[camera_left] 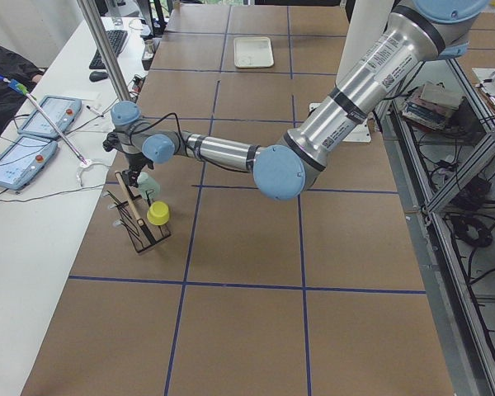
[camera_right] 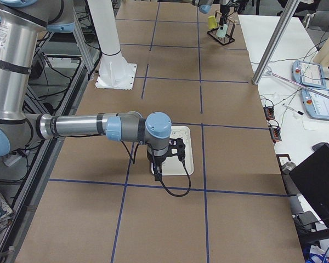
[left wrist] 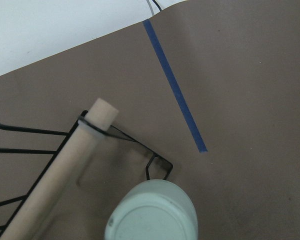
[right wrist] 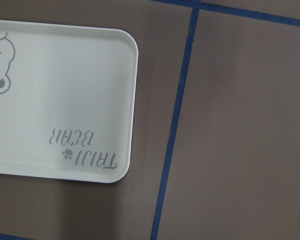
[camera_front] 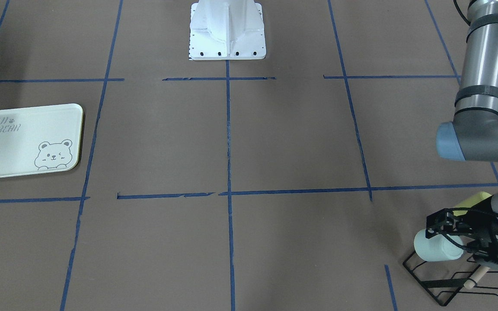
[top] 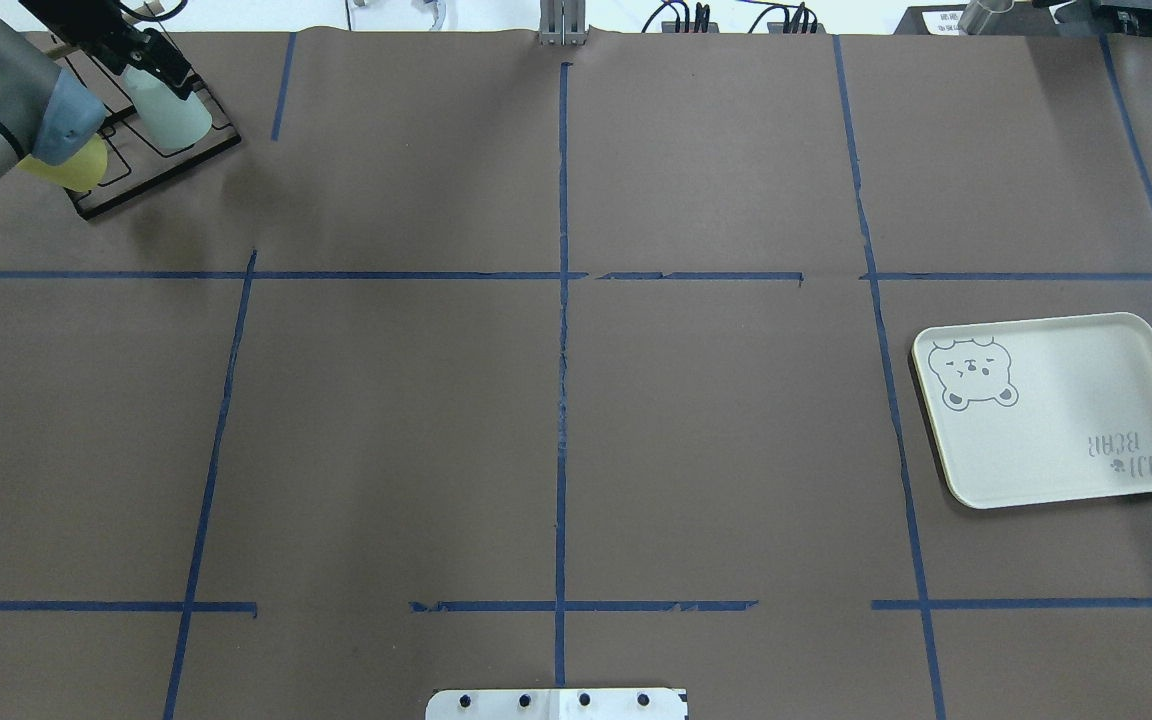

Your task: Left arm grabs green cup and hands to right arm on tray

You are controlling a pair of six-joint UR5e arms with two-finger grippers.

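The green cup [camera_front: 435, 250] stands upside down on a black wire rack [camera_front: 439, 286] at the table's far left corner; it also shows in the overhead view [top: 174, 115] and, base-on, in the left wrist view [left wrist: 152, 212]. My left gripper [camera_front: 447, 235] is at the cup with a black finger on each side; I cannot tell whether it presses on the cup. The tray [top: 1066, 420] lies flat on the right side, bare. My right gripper [camera_right: 170, 150] hovers over the tray's edge; it is open.
A pale yellow cup [top: 71, 165] sits on the same rack beside the green one. A bare wooden peg [left wrist: 65, 165] of the rack slants next to the cup. The white robot base [camera_front: 227, 30] stands at the middle of the table's near edge. Blue tape lines grid the brown table.
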